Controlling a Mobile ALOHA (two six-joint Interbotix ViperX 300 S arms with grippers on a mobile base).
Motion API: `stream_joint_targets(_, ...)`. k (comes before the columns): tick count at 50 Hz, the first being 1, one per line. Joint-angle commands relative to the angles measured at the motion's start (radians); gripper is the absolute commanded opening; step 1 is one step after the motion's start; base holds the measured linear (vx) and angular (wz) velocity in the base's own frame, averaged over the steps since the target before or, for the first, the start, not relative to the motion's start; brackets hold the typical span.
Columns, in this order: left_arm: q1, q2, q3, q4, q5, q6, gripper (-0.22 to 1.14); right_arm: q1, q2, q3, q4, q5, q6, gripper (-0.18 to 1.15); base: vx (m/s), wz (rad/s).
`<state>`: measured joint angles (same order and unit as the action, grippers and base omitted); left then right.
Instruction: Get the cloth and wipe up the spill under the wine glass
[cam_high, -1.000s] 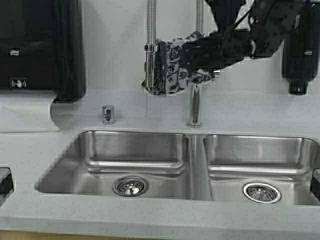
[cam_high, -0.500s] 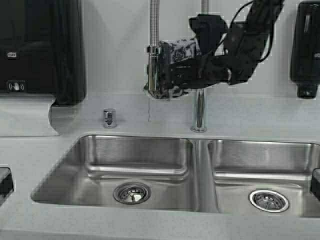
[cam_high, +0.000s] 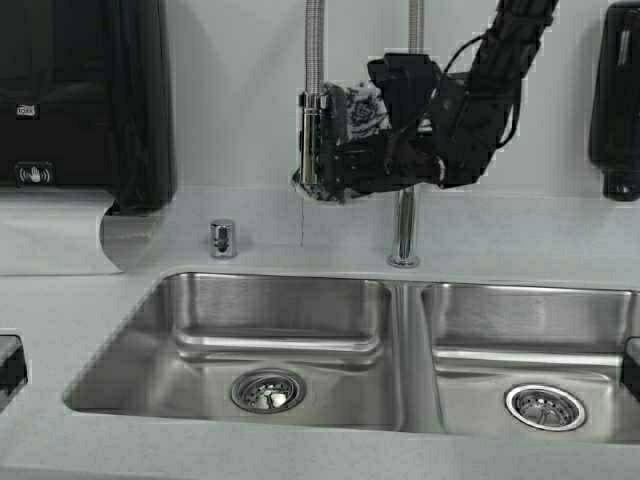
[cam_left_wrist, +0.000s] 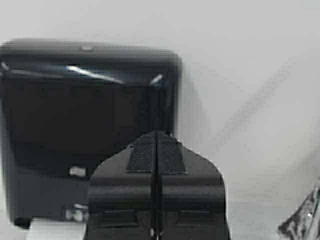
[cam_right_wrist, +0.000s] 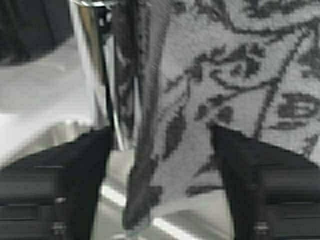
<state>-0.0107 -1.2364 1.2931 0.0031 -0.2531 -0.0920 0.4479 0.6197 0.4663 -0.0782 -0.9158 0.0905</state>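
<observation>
Here, right gripper (cam_high: 345, 165) wide around cloth (cam_high: 362, 110).

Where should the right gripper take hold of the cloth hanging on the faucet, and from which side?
Grip the loose printed fold of the cloth beside the steel spray head, coming from the right. It hangs limp there, and the right gripper already straddles it, open.

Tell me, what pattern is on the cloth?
The cloth is light grey-white with dark leaves and flowers, clearest in the right wrist view.

Cloth (cam_high: 362, 112) mostly hidden behind right hand (cam_high: 335, 170) (frame crops soap dispenser (cam_high: 620, 100)).
</observation>
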Motion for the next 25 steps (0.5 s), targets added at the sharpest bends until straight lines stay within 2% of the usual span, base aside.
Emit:
stream_joint_targets(1, 0.000, 0.008, -0.009, 0.000, -0.005, 0.002, 0.02, -0.011, -0.017, -0.018, 0.003, -0.011, -0.002, 0.65, 0.00, 0.00)
stream_joint_targets(9, 0.000, 0.006, -0.006, 0.000, -0.005, 0.002, 0.02, -0.011, -0.017, -0.018, 0.003, -0.011, -0.002, 0.19, 0.00, 0.00)
stream_joint_targets(14, 0.000, 0.006, -0.005, 0.000, -0.005, 0.002, 0.02, -0.011, -0.029, -0.012, 0.003, -0.015, -0.003, 0.02, -0.01, 0.01)
stream_joint_targets(25, 0.000, 0.006, -0.005, 0.000, -0.005, 0.002, 0.02, -0.011, -0.160, 0.015, 0.003, -0.110, -0.046, 0.05, -0.01, 0.01)
